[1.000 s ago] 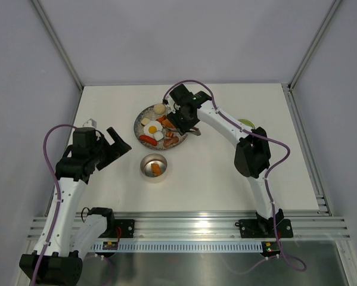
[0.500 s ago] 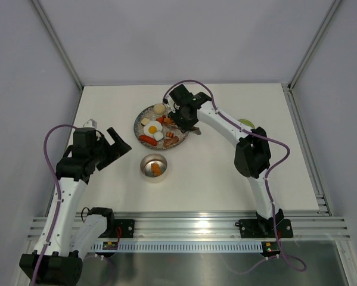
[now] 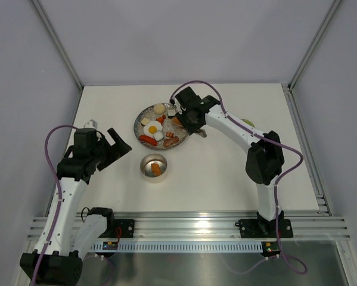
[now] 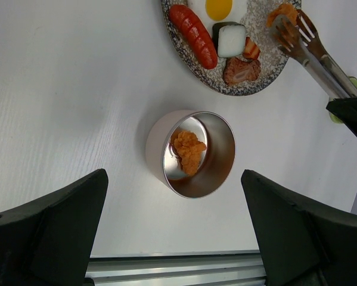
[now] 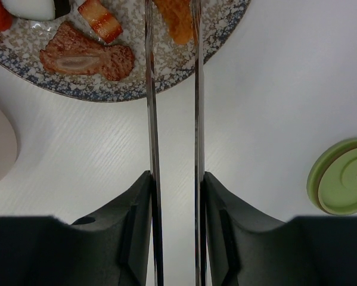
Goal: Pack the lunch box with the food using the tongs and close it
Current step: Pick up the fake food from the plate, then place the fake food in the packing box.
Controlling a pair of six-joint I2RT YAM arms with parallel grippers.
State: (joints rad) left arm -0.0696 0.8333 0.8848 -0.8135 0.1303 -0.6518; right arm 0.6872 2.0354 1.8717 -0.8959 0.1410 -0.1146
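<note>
The steel lunch box (image 3: 154, 166) stands in front of the speckled plate (image 3: 143, 113), and one orange piece (image 4: 188, 150) lies inside it. My right gripper (image 5: 175, 179) is shut on the silver tongs (image 5: 150, 119), whose two arms run out to the plate's right edge. An orange food bit (image 5: 177, 18) sits between the tong tips. On the plate lie a fried egg (image 3: 152, 128), a red sausage (image 4: 193, 36), a black-and-white roll (image 4: 232, 39) and a brown meat piece (image 5: 86, 59). My left gripper (image 3: 120, 145) hangs open to the left of the lunch box, holding nothing.
The light-green lid (image 5: 342, 177) lies flat on the table to the right of the plate, partly behind my right arm in the top view. The metal rail (image 4: 178, 271) runs along the table's near edge.
My right gripper has narrowed, squeezing the tong arms closer together, and the right arm has shifted a little to the right. The left arm has stayed still.
</note>
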